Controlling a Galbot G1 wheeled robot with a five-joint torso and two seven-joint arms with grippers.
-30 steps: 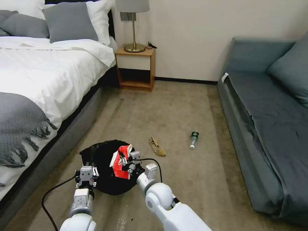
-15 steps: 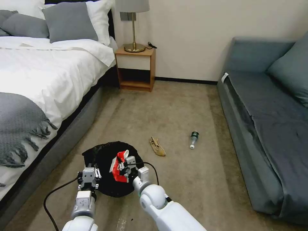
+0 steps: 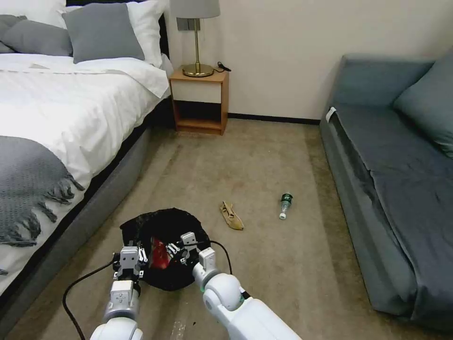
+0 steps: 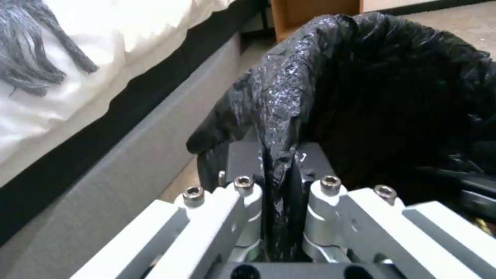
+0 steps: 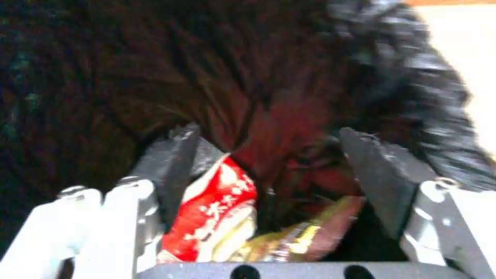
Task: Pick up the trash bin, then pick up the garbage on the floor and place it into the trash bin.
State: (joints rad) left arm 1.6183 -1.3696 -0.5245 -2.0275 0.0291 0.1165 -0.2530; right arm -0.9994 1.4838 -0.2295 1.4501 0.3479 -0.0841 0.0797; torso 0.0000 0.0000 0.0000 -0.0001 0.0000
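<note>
The trash bin (image 3: 163,223), lined with a crinkled black bag (image 4: 387,97), hangs low over the carpet. My left gripper (image 3: 132,255) is shut on its rim, the bag pinched between the fingers (image 4: 243,155). My right gripper (image 3: 181,245) is over the bin's mouth, open, jaws wide apart (image 5: 274,155). A red-and-white packet (image 5: 217,209) lies loose inside the bin (image 5: 155,58) beside a gold-brown wrapper (image 5: 305,232); the packet (image 3: 158,253) also shows in the head view. On the floor lie a tan crumpled scrap (image 3: 231,216) and a small clear bottle (image 3: 285,205).
A bed (image 3: 56,118) runs along the left, close to the bin. A grey sofa (image 3: 401,189) lines the right. A wooden nightstand (image 3: 199,101) with a lamp stands at the far wall. Open carpet lies between.
My right gripper has gone down into the bin with the red-and-white packet and opened; the packet now lies loose inside. The left gripper still holds the rim.
</note>
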